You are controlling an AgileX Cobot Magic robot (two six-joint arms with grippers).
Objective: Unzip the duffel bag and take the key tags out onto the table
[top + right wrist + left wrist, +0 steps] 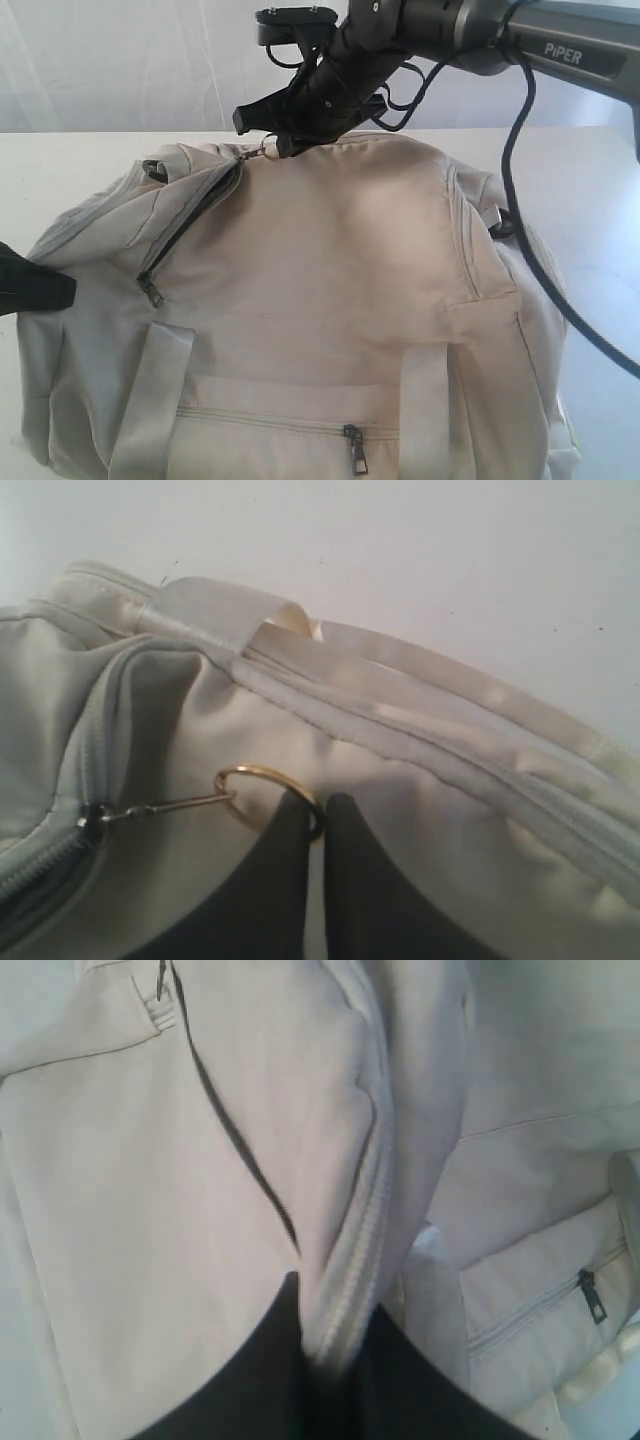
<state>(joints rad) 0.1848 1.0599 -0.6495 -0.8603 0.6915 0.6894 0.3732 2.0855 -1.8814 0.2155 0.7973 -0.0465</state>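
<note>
The cream duffel bag (340, 270) fills most of the exterior view and lies on the white table (600, 190). My right gripper (275, 140) is at the bag's far top edge, shut on the metal ring pull (268, 151). The right wrist view shows the fingers pinching that ring pull (255, 780) at the gripper (318, 808). From the ring pull a dark open zipper slit (195, 225) runs toward the left end. My left gripper (62, 290) is shut on a fold of the duffel bag with zipper tape (350, 1260), held at the gripper (340, 1335). The key tags are hidden.
The right arm's black cable (530, 250) hangs over the bag's right end. Webbing handles (155, 400) and a closed front pocket zipper (355, 445) face the camera. Bare table (450, 560) lies beyond the bag's far side.
</note>
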